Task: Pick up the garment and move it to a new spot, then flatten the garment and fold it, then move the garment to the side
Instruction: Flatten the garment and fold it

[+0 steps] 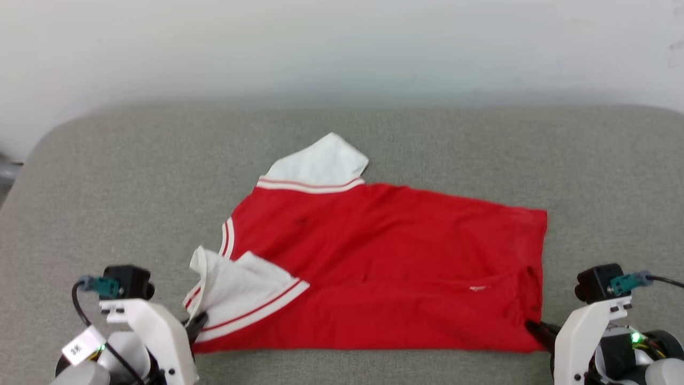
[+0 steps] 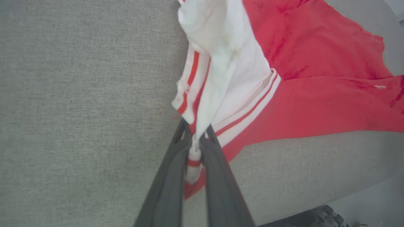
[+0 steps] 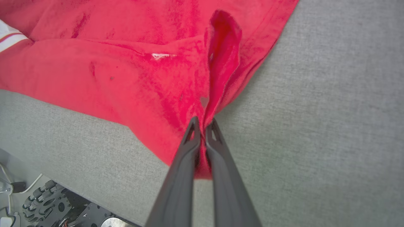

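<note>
One bright red jersey shirt (image 1: 374,256) with white sleeves on the grey fabric bench (image 1: 107,187); left pincer (image 2: 195,132) and right pincer (image 3: 203,124) sit low, each pinching a near corner.

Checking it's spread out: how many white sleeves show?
2. One white sleeve at the garment's far edge; the other crumpled at its near left corner, pinched by the left gripper.

The table (image 1: 107,176) is a big one covered in grey woven fabric, with rounded far corners. A plain off-white wall (image 1: 342,48) sits right behind its far edge, and the light's soft and even.
</note>
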Controlling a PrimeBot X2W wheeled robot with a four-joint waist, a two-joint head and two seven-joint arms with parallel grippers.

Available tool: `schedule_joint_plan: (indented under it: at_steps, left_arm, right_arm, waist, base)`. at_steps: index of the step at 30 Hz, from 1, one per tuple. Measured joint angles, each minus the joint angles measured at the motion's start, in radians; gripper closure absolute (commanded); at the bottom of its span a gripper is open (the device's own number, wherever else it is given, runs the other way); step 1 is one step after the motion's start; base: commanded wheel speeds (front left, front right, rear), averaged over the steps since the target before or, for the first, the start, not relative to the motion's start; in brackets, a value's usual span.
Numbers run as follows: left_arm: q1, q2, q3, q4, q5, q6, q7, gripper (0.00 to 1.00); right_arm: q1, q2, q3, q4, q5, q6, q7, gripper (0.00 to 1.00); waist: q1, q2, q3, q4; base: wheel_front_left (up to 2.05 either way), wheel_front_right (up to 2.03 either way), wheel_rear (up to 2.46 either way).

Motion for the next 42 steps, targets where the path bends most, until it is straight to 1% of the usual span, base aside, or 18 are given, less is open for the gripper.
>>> schedule_joint_plan:
  at_steps: [5, 9, 13, 15, 16, 17, 18, 19, 20, 21, 24, 27, 32, 34, 38, 42]
  left_arm:
    - [0.100, 0.027, 0.009, -0.036, -0.030, 0.037, 0.001, 1.00]
    - [0.177, 0.043, 0.033, -0.058, -0.059, 0.065, -0.012, 1.00]
    - [0.232, 0.039, 0.037, -0.049, -0.078, 0.068, -0.030, 1.00]
    - [0.237, 0.019, 0.034, -0.032, -0.089, 0.057, -0.037, 1.00]
    - [0.237, 0.010, 0.029, -0.022, -0.092, 0.049, -0.040, 1.00]
    - [0.235, -0.001, 0.023, -0.007, -0.088, 0.044, -0.047, 1.00]
    - [0.232, -0.012, 0.021, 0.009, -0.082, 0.043, -0.060, 1.00]
    - [0.228, -0.021, 0.018, 0.027, -0.081, 0.040, -0.064, 0.79]
    - [0.222, -0.032, 0.016, 0.042, -0.081, 0.035, -0.070, 0.13]
    - [0.214, -0.041, 0.015, 0.058, -0.076, 0.038, -0.079, 0.00]
    - [0.191, -0.052, 0.014, 0.089, -0.061, 0.029, -0.106, 0.00]
    - [0.161, -0.056, 0.020, 0.097, -0.023, 0.022, -0.157, 0.00]
    - [0.094, -0.060, 0.039, 0.095, 0.057, 0.022, -0.268, 0.00]
    - [0.059, -0.072, 0.054, 0.095, 0.086, 0.026, -0.326, 0.00]
    - [-0.014, -0.095, 0.066, 0.108, 0.132, 0.021, -0.403, 0.00]
    - [-0.104, -0.102, 0.071, 0.139, 0.170, 0.008, -0.448, 0.00]
  right_arm:
    - [0.073, -0.006, 0.006, -0.032, 0.012, 0.000, 0.009, 1.00]
    - [0.132, -0.002, 0.002, -0.039, 0.017, 0.000, 0.012, 1.00]
    - [0.170, 0.013, -0.010, -0.014, 0.012, 0.000, -0.009, 1.00]
    - [0.183, 0.028, -0.023, 0.011, 0.011, 0.000, -0.022, 1.00]
    - [0.187, 0.034, -0.028, 0.023, 0.006, 0.000, -0.029, 0.77]
    - [0.191, 0.041, -0.032, 0.033, 0.001, 0.000, -0.035, 0.52]
    - [0.194, 0.051, -0.043, 0.042, 0.001, 0.000, -0.046, 0.00]
    - [0.194, 0.060, -0.050, 0.048, -0.003, 0.000, -0.059, 0.00]
    - [0.194, 0.067, -0.057, 0.054, -0.012, 0.000, -0.072, 0.00]
    - [0.194, 0.073, -0.062, 0.057, -0.023, 0.000, -0.091, 0.00]
    - [0.194, 0.094, -0.091, 0.050, -0.065, 0.000, -0.170, 0.00]
    - [0.189, 0.123, -0.127, 0.019, -0.111, 0.000, -0.283, 0.00]
    - [0.160, 0.166, -0.174, -0.032, -0.204, 0.000, -0.461, 0.00]
    - [0.145, 0.182, -0.184, -0.056, -0.235, 0.000, -0.520, 0.00]
    - [0.104, 0.201, -0.196, -0.116, -0.282, 0.000, -0.606, 0.00]
    - [0.056, 0.214, -0.198, -0.183, -0.316, 0.000, -0.643, 0.00]
  waist:
    - [0.0000, 0.0000, -0.070, 0.002]
    - [-0.0001, 0.0000, -0.100, 0.009]
    - [0.0000, 0.0000, -0.105, 0.020]
    - [-0.0001, 0.0000, -0.103, 0.025]
    - [-0.0001, 0.0000, -0.102, 0.027]
    - [0.0000, 0.0000, -0.100, 0.029]
    - [0.0000, 0.0000, -0.098, 0.031]
    - [0.0000, 0.0000, -0.096, 0.032]
    - [0.0000, 0.0000, -0.094, 0.033]
    - [0.0000, 0.0000, -0.092, 0.033]
    - [-0.0001, 0.0000, -0.090, 0.032]
    - [0.0000, 0.0000, -0.090, 0.028]
    - [0.0000, 0.0000, -0.084, 0.019]
    - [-0.0001, 0.0000, -0.076, 0.016]
    - [0.0000, 0.0000, -0.041, 0.006]
    - [0.0001, 0.0000, 0.011, -0.009]
  base:
    - [0.00, 0.00, 0.00]
    - [0.00, 0.00, 0.00]
    - [0.00, 0.00, 0.00]
    - [0.00, 0.00, 0.00]
    - [0.00, 0.00, 0.00]
    - [0.00, 0.00, 0.00]
    - [0.00, 0.00, 0.00]
    - [0.00, 0.00, 0.00]
    - [0.00, 0.00, 0.00]
    - [0.00, 0.00, 0.00]
    - [0.00, 0.00, 0.00]
    - [0.00, 0.00, 0.00]
    - [0.00, 0.00, 0.00]
    - [0.00, 0.00, 0.00]
    - [0.00, 0.00, 0.00]
    - [0.00, 0.00, 0.00]
